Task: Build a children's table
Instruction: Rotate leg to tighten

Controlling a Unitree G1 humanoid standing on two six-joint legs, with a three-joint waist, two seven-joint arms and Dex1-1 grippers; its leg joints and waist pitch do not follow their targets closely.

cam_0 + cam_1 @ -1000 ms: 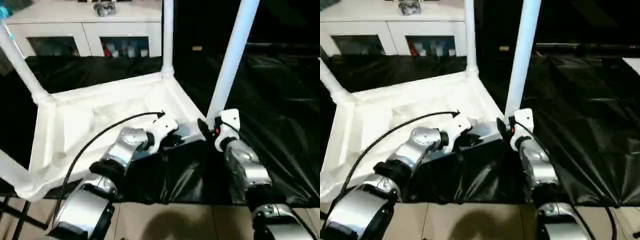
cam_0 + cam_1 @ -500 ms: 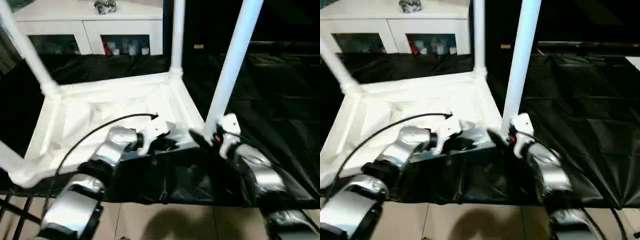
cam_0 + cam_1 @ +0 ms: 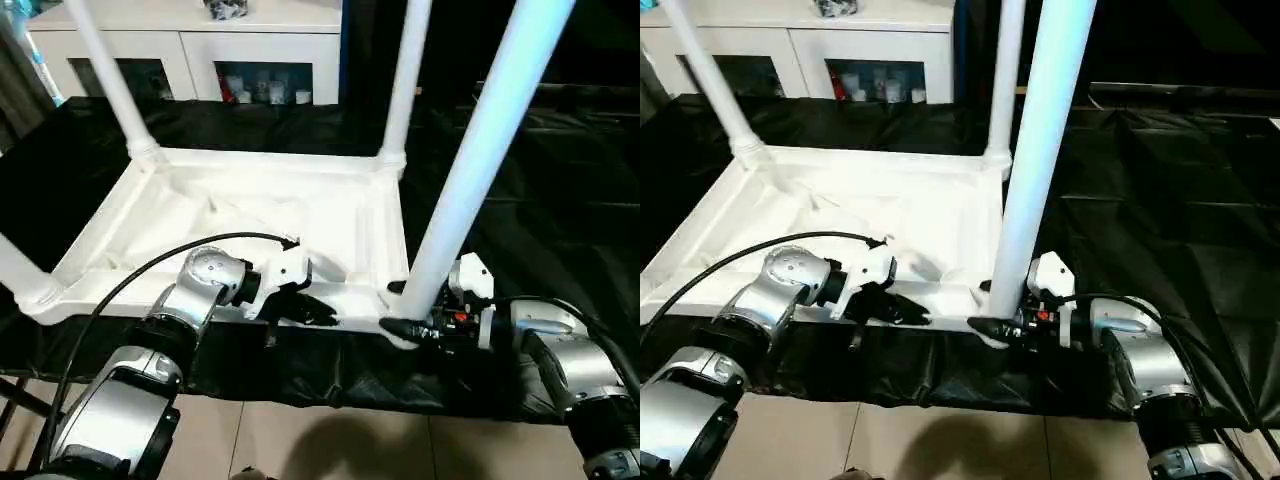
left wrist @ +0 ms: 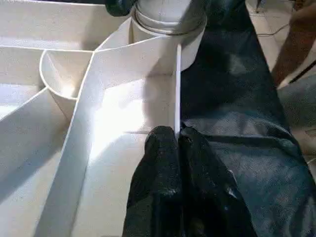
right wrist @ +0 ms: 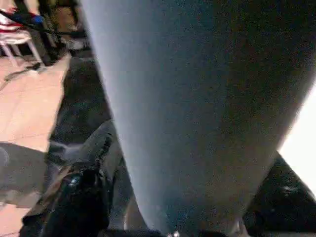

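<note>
The children's table lies upside down on a black sheet, its white ribbed top (image 3: pixel 250 215) facing up. White tube legs rise from the far left (image 3: pixel 108 80), far right (image 3: pixel 405 85) and near right (image 3: pixel 480 165) sockets. A fourth leg (image 3: pixel 15 270) leans out at the near left corner. My left gripper (image 3: pixel 322 320) is shut on the top's thin near rim (image 4: pixel 177 89), with the fingers (image 4: pixel 163 148) pinching it. My right gripper (image 3: pixel 392 307) reaches in from the right at the foot of the near right leg (image 5: pixel 197 108), one finger (image 5: pixel 84 197) pressed against each side.
A white cabinet (image 3: pixel 200 55) with glass doors stands behind the table. The black sheet (image 3: pixel 560 200) stretches wrinkled to the right and hangs over the near edge. Tan floor (image 3: pixel 300 440) shows below it. A black cable (image 3: pixel 130 290) loops off my left forearm.
The table has shifted and turned, so it sits differently in view. My right forearm now lies lower and more sideways at the near right leg. The left gripper stays on the rim.
</note>
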